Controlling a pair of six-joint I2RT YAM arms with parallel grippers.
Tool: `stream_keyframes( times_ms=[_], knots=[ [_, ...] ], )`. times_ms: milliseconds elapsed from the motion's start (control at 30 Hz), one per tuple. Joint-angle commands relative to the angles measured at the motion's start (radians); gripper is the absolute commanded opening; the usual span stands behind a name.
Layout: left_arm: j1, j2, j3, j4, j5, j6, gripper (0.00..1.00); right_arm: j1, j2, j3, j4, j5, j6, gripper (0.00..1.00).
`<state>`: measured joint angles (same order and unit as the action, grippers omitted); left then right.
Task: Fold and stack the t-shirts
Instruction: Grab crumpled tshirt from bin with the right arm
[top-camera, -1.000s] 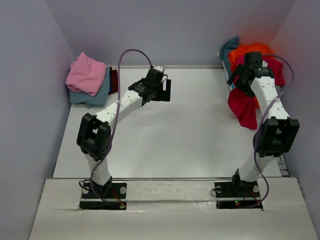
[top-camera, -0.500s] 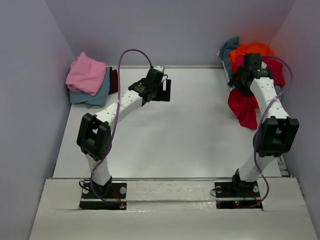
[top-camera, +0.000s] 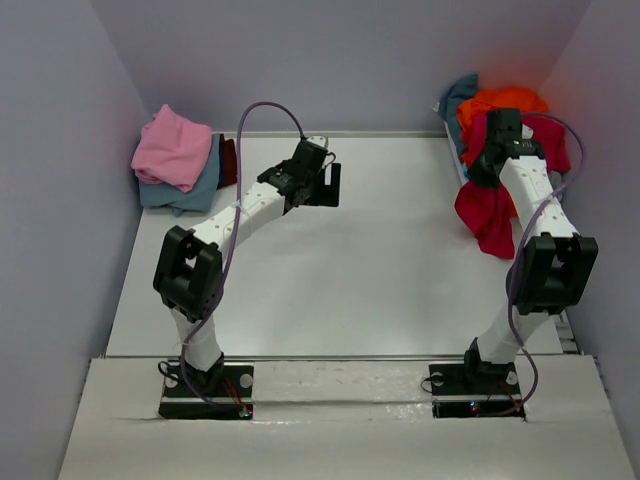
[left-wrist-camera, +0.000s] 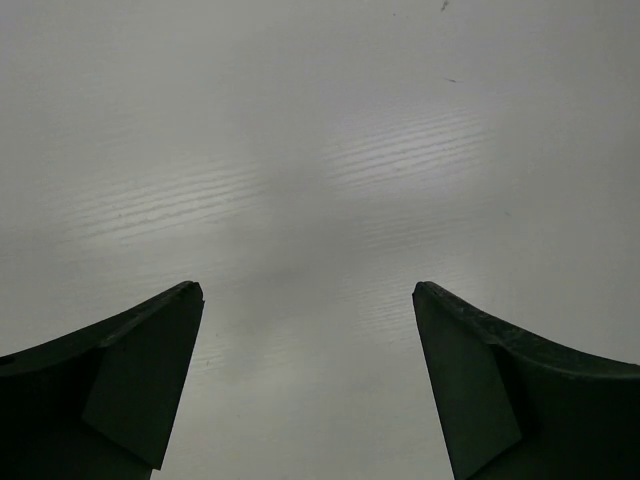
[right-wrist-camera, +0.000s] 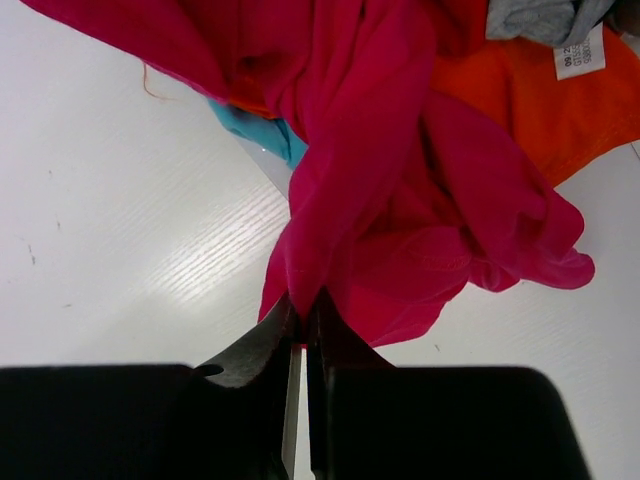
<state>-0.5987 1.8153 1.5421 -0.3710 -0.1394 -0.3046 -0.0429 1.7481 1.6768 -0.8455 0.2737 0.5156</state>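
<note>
The right end effector (right-wrist-camera: 303, 312) has its two dark, flat-sided fingers pressed almost together, pinching a fold of the soft, crumpled magenta-red t-shirt (right-wrist-camera: 390, 200) right at their tips. The cloth is a matte knit bunched into deep creases. It spreads away ahead of the tips and to both sides, with a rounded lobe lying on the bench ahead and to the right. Further ahead and to the right of the fingers lies a smoother orange t-shirt (right-wrist-camera: 540, 100). At the far edge of the wrist view, a scrap of grey t-shirt (right-wrist-camera: 535, 18) with a white printed label (right-wrist-camera: 578, 52) overlaps it. A small patch of teal t-shirt (right-wrist-camera: 255, 128) peeps from under the magenta-red folds, ahead and slightly left. The left end effector (left-wrist-camera: 307, 292) is spread wide and holds nothing, its dark wedge-shaped fingers hanging over the bare white bench (left-wrist-camera: 320, 150), which has fine wood-grain lines and a soft sheen. Well apart from it, off to its left, sits a folded stack: a pink t-shirt (top-camera: 172, 147) on a dusty blue t-shirt (top-camera: 190, 192), with a maroon t-shirt (top-camera: 229, 160) showing at the side. Pale lilac-grey walls (top-camera: 330, 60) close the bench in on three sides.
</note>
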Motion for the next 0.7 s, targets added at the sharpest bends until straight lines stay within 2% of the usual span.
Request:
stream_keyframes(
  times_ms=[0, 300, 467, 500, 667],
  knots=[
    [-0.003, -0.073, -0.020, 0.004, -0.014, 0.002, 0.99, 0.001, -0.050, -0.028, 0.025, 0.012, 0.003, 0.07],
    [-0.003, -0.120, -0.062, 0.017, -0.020, -0.005, 0.99, 0.023, -0.219, -0.019, -0.024, -0.064, -0.034, 0.07],
    [-0.012, -0.152, -0.114, 0.037, -0.015, -0.018, 0.99, 0.023, -0.312, 0.001, -0.084, -0.240, -0.094, 0.07],
    [-0.012, -0.165, -0.126, 0.037, -0.025, -0.022, 0.99, 0.035, -0.324, -0.015, -0.101, -0.307, -0.107, 0.07],
    [-0.023, -0.192, -0.157, 0.055, -0.046, -0.033, 0.99, 0.089, -0.435, -0.144, -0.107, -0.387, -0.117, 0.07]
  ],
)
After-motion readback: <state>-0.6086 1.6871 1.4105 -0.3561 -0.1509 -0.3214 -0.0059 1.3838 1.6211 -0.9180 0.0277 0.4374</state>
